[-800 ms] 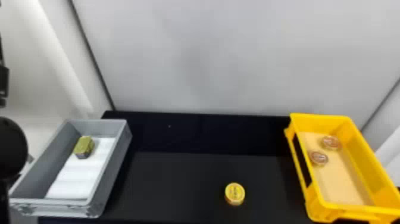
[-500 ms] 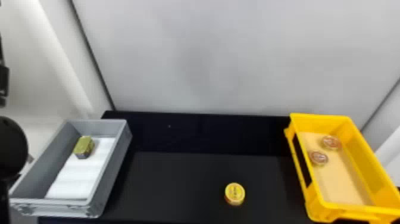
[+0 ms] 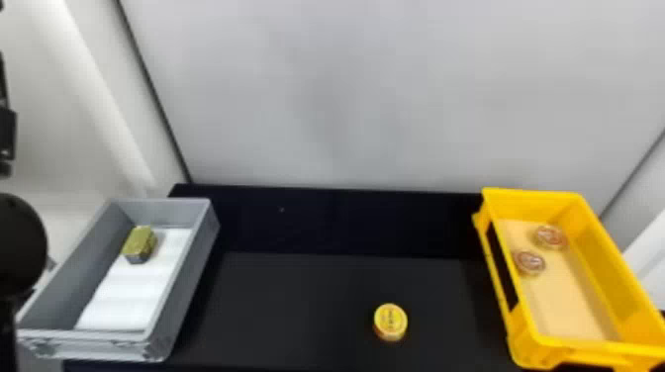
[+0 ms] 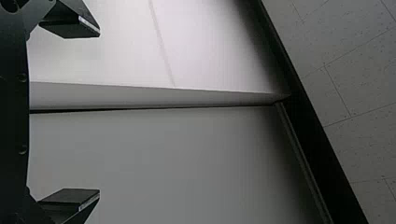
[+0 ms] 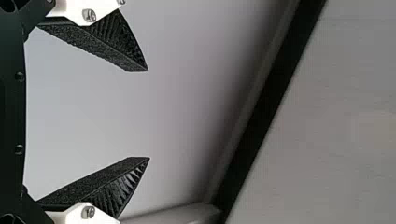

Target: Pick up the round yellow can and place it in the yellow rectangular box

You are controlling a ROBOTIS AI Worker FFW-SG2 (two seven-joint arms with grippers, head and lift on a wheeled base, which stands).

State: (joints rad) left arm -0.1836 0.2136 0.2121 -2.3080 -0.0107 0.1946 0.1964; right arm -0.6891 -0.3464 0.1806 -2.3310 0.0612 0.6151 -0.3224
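Note:
The round yellow can stands on the black table, nearer the yellow rectangular box at the right than the grey one. Two round reddish cans lie inside that yellow box. At the head view's left edge is part of my left arm, beyond the grey box and well away from the can. In the left wrist view my left gripper is open, its fingers wide apart over pale panels. My right gripper, in the right wrist view, is open too, with nothing between its fingers.
On the left of the table stands a grey box with a white liner and a gold-coloured tin in it. A pale wall rises behind the table.

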